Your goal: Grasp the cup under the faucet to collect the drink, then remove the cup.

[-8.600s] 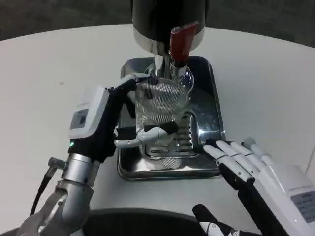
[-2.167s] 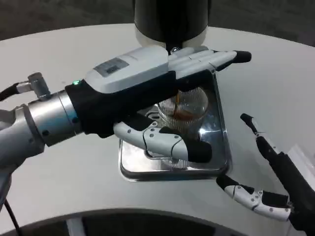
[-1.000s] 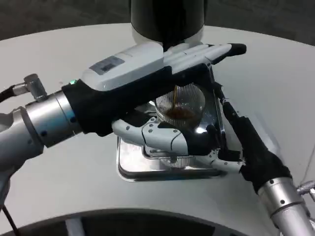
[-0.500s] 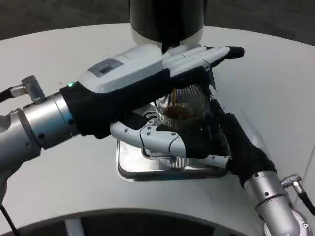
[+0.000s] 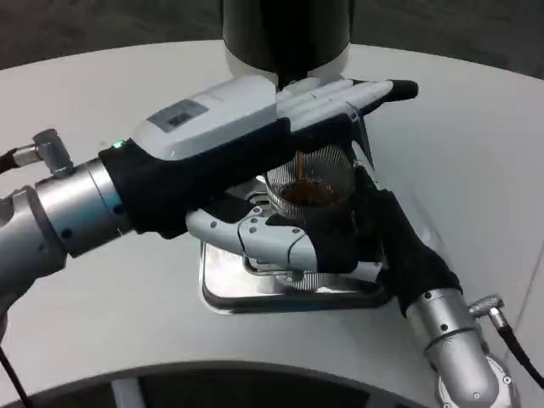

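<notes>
Where the left hand (image 5: 255, 136) stretches across the middle of the frame, it covers most of the faucet, so only a thin brown stream of drink (image 5: 301, 166) shows below its flat fingers (image 5: 357, 92), dropping into the cup (image 5: 310, 191). Those fingers lie straight and close together, pointing to the upper right, with their tips near the dispenser (image 5: 285, 38), whose dark body is cut off by the top edge. Whether they press on a lever beneath cannot be made out. The thumb curls under, low in the centre, closed on nothing that shows.

Standing on the metal tray (image 5: 229, 289) at the centre, the ribbed clear cup holds brown liquid in its lower part. Its left and lower sides are hidden by the left hand, and its right side by the right hand (image 5: 382, 234). The right hand comes up from the lower right with its dark side to the camera, pressed against the cup's right wall; its fingers go behind the cup and the left thumb, so the exact wrap is hard to read, but it appears to grip the cup.

Much of the tray is covered by both hands; its front rim shows bare on the white surface (image 5: 102, 340).
</notes>
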Robot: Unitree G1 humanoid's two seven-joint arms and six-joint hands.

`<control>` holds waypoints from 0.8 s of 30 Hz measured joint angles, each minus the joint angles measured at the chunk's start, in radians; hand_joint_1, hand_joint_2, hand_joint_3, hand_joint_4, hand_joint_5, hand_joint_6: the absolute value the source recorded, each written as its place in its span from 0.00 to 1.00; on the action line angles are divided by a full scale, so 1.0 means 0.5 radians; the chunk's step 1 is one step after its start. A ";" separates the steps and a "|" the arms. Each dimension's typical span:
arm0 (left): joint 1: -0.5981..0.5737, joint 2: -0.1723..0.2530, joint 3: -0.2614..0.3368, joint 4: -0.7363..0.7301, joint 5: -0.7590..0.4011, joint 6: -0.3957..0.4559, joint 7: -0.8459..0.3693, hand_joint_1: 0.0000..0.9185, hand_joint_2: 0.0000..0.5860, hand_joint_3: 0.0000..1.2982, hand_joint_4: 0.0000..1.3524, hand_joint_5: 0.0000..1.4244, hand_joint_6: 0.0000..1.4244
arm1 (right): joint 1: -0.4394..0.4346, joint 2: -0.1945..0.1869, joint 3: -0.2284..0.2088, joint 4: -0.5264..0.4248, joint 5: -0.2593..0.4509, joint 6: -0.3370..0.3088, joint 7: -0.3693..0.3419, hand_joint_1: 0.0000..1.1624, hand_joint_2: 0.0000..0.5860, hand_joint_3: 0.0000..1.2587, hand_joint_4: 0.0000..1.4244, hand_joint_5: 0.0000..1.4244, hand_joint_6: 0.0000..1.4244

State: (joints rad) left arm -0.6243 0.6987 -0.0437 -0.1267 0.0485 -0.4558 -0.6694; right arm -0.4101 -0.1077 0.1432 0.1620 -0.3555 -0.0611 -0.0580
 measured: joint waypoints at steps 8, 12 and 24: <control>0.007 0.018 0.009 0.003 -0.007 -0.005 0.000 0.00 0.20 0.00 0.00 0.01 0.00 | -0.072 0.041 -0.003 0.129 0.040 -0.063 -0.033 0.64 0.32 0.00 0.00 0.00 0.01; 0.012 0.024 0.018 0.003 -0.008 -0.006 0.000 0.00 0.21 0.00 0.00 0.01 0.00 | -0.095 0.053 -0.001 0.173 0.050 -0.090 -0.065 0.64 0.32 0.00 0.00 0.00 0.02; 0.131 -0.008 0.199 0.020 -0.149 -0.009 0.085 0.00 0.24 0.00 0.00 0.02 0.00 | -0.150 0.093 0.024 0.293 0.053 -0.168 -0.135 0.67 0.32 0.00 0.00 0.00 0.04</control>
State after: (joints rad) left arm -0.5590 0.6947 0.0557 -0.1165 -0.0262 -0.4601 -0.6271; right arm -0.4852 -0.0613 0.1554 0.3083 -0.3292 -0.1451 -0.1254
